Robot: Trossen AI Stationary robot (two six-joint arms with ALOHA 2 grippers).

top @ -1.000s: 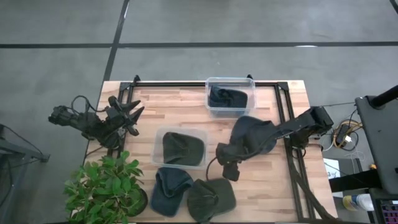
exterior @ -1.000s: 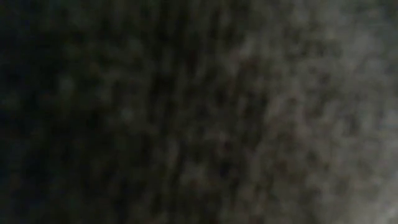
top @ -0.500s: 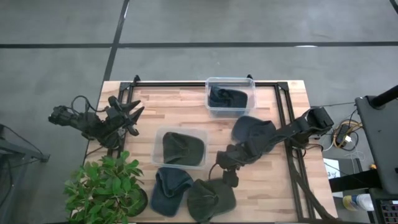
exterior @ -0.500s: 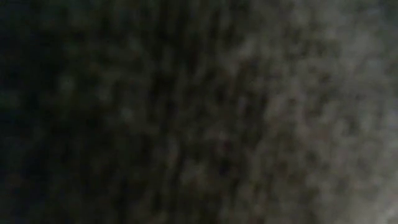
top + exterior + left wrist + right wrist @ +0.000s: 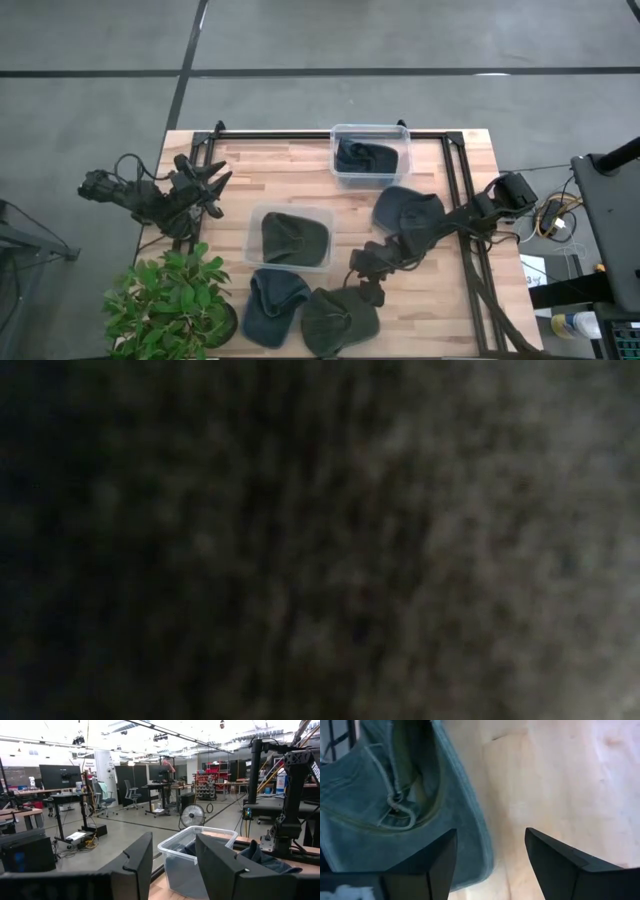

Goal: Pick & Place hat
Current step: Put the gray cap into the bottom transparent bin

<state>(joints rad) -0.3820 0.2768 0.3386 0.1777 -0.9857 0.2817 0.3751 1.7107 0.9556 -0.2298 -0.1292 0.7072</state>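
Several hats are in the high view. A blue-grey hat point(image 5: 408, 210) lies flat on the table, partly under my right arm. A green hat point(image 5: 340, 318) and a blue hat point(image 5: 272, 305) lie at the near edge. My right gripper point(image 5: 368, 285) hangs open just beyond the green hat point(image 5: 395, 795), fingers pointing down astride the hat's rim point(image 5: 490, 837). My left gripper point(image 5: 207, 188) waits open at the table's left edge point(image 5: 172, 865).
A clear bin point(image 5: 370, 153) at the far edge holds a dark hat, and a second clear bin point(image 5: 290, 238) mid-table holds a dark green one. A potted plant point(image 5: 170, 305) stands at the near left corner. A black frame point(image 5: 455, 190) rims the table. Dark cloth fills the low view.
My right arm has dropped lower and its gripper has moved a little toward the near edge, toward the green hat. The blue-grey hat still lies flat on the table.
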